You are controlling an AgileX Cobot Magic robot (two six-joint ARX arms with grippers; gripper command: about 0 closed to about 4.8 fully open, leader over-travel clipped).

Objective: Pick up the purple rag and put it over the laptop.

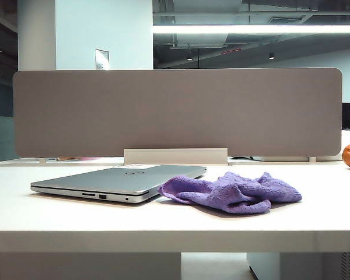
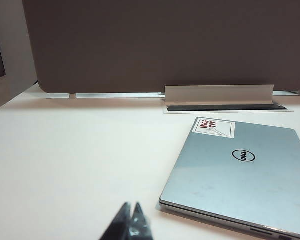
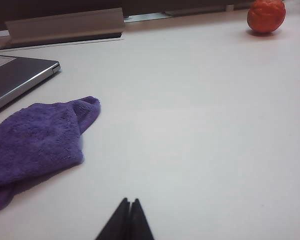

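Task not yet begun. The purple rag (image 1: 232, 191) lies crumpled on the table (image 1: 58, 216), touching the right-hand front corner of the laptop (image 1: 119, 182), whose lid is shut and bare. The left gripper (image 2: 130, 216) hangs near the laptop's front edge, jaws pressed together, empty. The right gripper (image 3: 129, 212) hangs near the rag, likewise closed and empty. Next move, in my judgement: the right gripper opens and descends on the rag. No containers in view; an orange fruit (image 3: 266, 16), apparently a tangerine, sits well apart.

Crumpled purple rag (image 1: 233, 191) flat on the table, touching the closed silver laptop (image 1: 119, 178) beside it.
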